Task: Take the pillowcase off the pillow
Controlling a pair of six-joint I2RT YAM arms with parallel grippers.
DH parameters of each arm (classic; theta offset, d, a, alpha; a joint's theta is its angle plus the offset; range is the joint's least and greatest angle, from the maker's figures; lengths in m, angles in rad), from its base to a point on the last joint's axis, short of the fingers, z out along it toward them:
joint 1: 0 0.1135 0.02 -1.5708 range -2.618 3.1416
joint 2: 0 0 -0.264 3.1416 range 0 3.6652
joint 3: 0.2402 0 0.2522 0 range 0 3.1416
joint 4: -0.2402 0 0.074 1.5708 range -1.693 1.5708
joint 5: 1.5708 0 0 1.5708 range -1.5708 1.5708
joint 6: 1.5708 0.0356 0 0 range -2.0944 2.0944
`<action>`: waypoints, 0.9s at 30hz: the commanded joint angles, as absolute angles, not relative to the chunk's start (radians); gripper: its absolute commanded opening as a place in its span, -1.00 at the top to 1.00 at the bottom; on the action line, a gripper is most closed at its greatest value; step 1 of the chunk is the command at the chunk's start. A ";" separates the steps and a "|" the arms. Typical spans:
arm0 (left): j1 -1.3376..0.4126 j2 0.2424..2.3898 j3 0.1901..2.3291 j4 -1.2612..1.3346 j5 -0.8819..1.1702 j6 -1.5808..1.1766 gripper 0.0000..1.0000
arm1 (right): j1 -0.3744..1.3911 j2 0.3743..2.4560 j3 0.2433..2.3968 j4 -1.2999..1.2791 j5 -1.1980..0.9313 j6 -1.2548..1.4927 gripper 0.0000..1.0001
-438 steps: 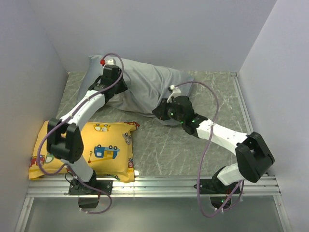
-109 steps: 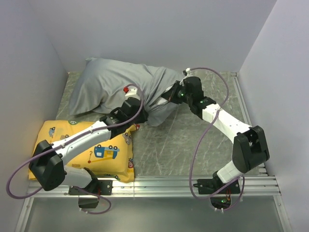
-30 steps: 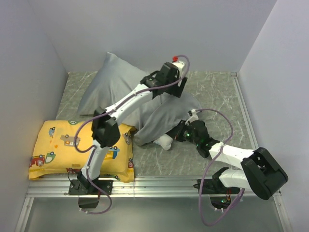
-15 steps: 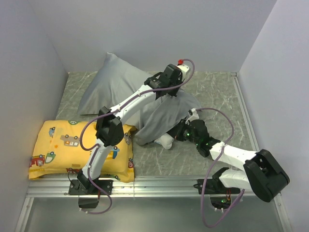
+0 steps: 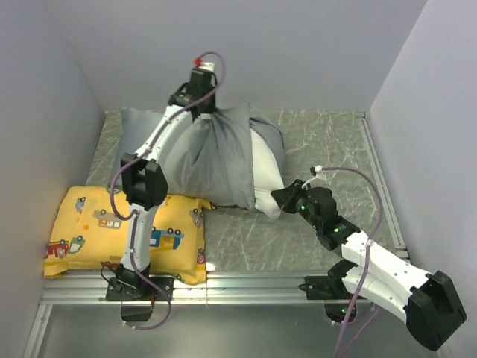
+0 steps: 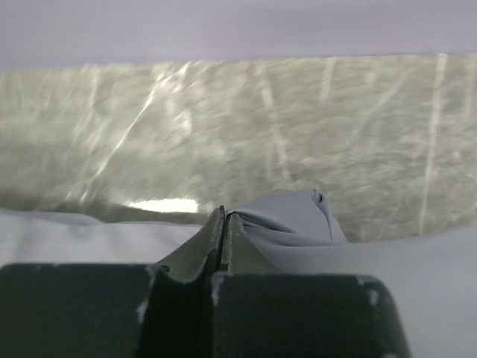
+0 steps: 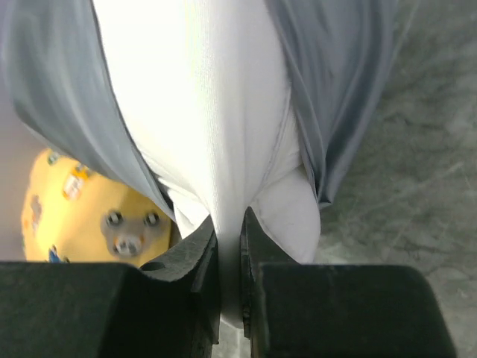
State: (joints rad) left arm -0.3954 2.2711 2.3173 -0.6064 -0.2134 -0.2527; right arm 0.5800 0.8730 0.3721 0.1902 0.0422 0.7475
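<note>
Upper centre: left gripper [image 5: 201, 110], jaws closed on a fold of the grey pillowcase [image 5: 195, 158]. Centre right: right gripper [image 5: 278, 200], jaws clamping the exposed white pillow [image 5: 266, 160] corner. Yellow vehicle-print cushion [image 5: 97, 224] lies lower left on the worktop [image 5: 335, 142].

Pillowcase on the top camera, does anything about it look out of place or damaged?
Only that the silver-grey satin pillowcase is partly off: the plump white pillow bulges out of its open end. The left gripper pinches a fold of the cover, the right gripper pinches the pillow's corner. No tear shows.
</note>
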 commanded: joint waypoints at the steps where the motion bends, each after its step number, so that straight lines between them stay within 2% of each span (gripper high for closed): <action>1: -0.204 2.263 2.329 -0.551 -0.410 -0.301 0.99 | 0.580 0.816 0.373 -0.018 0.115 0.727 1.00; 3: -0.177 2.278 2.330 -0.557 -0.399 -0.319 0.99 | 0.580 0.815 0.373 -0.035 0.120 0.729 1.00; 6: -0.166 2.280 2.324 -0.551 -0.278 -0.322 1.00 | 0.580 0.821 0.373 -0.022 0.115 0.720 1.00; 12: -0.300 2.198 2.200 -0.454 -0.206 -0.267 0.95 | 0.580 0.923 0.443 0.040 0.055 0.692 1.00; 14: -0.334 2.200 2.235 -0.481 -0.196 -0.267 0.70 | 0.580 0.939 0.462 0.064 0.029 0.687 1.00; 15: -0.350 2.192 2.252 -0.488 -0.196 -0.268 0.33 | 0.580 0.954 0.483 0.067 0.012 0.683 1.00; 17: -0.365 2.160 2.252 -0.488 -0.209 -0.267 0.09 | 0.580 0.965 0.511 0.063 0.005 0.675 1.00; 18: -0.380 2.142 2.237 -0.482 -0.218 -0.265 -0.15 | 0.580 0.977 0.541 0.055 0.003 0.666 1.00; 21: -0.412 2.059 2.204 -0.450 -0.253 -0.255 -0.46 | 0.581 0.995 0.599 0.034 0.003 0.650 1.00; 24: -0.449 1.973 2.191 -0.443 -0.270 -0.249 -0.61 | 0.580 1.011 0.649 0.025 -0.021 0.646 1.00; 27: -0.524 1.878 2.143 -0.439 -0.276 -0.247 -0.67 | 0.581 1.031 0.696 0.028 -0.043 0.647 1.00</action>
State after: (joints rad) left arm -0.4500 2.0426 2.1632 -0.5125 -0.2340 -0.2687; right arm 0.5819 1.0267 0.6079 -0.0021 -0.0082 0.6628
